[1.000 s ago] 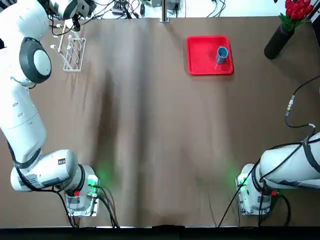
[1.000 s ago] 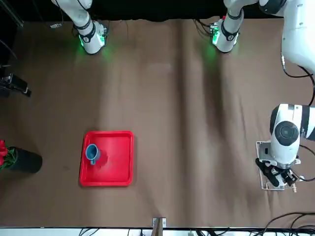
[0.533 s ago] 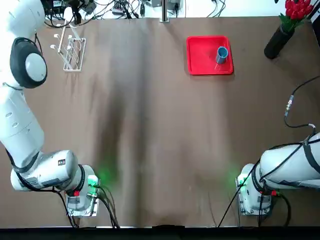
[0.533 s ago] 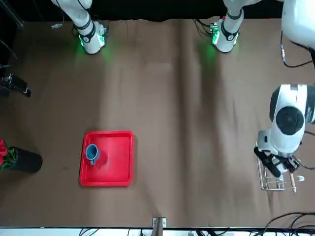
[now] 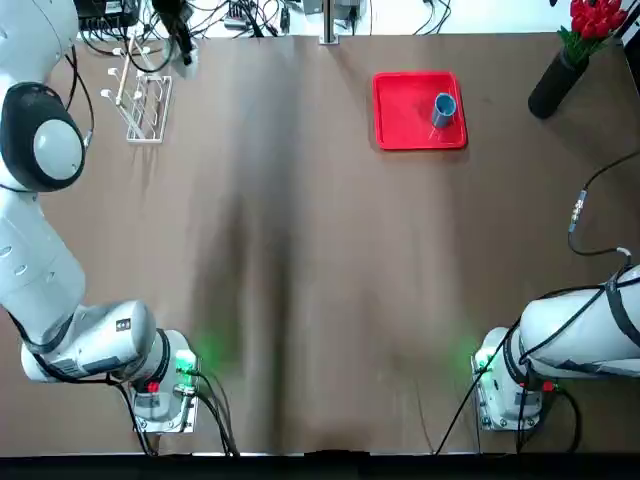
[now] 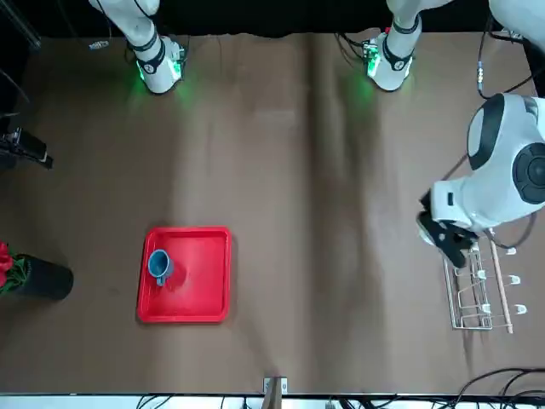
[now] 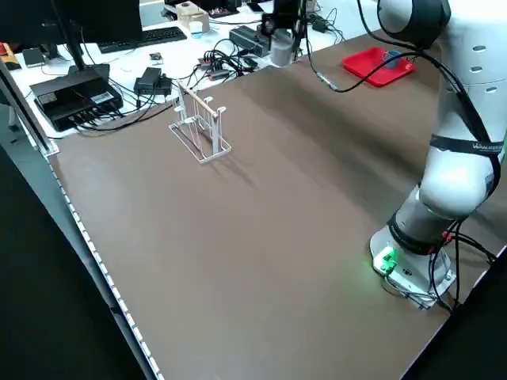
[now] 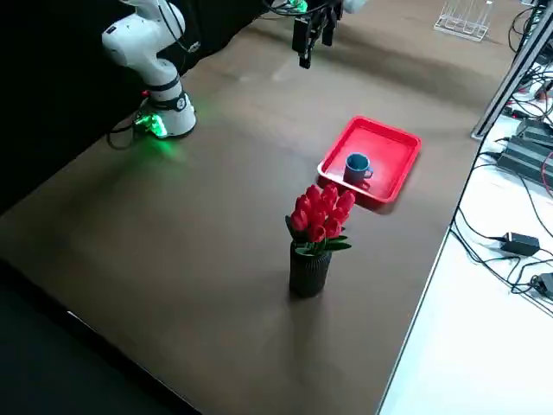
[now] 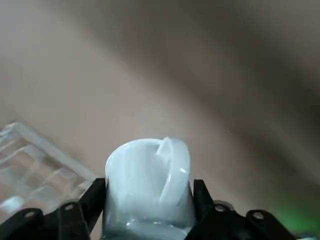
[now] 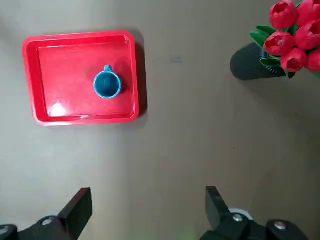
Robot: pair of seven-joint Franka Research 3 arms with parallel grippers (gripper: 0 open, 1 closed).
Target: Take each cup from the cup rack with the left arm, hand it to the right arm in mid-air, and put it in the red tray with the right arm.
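Left wrist view: white cup [image 9: 142, 167], one, closed upon by the left arm's tool [image 9: 149, 184], a finger at either side. Long axis running outward from between the fingers; handle on the side facing the wrist camera. Cup rack [image 9: 37, 172], beside it, farther off.

Top view: left tool above the far left part of the counter [image 5: 330, 250], shifted inward since the earlier frame, with the white cup near its end. Rack more exposed than before; its long axis runs roughly from the robot's side toward the far edge. Red tray [image 5: 390, 112], unchanged, on the far right part.

Front view: left tool tilted, now inward of the rack and nearer the robot's bases; earlier it covered part of the frame. Blue cup [image 6: 158, 262], one, standing in the tray, mouth up, handle toward the far edge, unmoved.

Left side view: white cup hanging below the left tool, in the air; rack standing on the counter.

Right side view: right arm's tool [image 8: 315, 54], aloft, fingers apart. Dark vase with red flowers [image 8: 308, 270], upright near the tray.

Right wrist view: right tool open, nothing between its fingers; blue cup upright inside the tray, nearer the rim on the vase's side.
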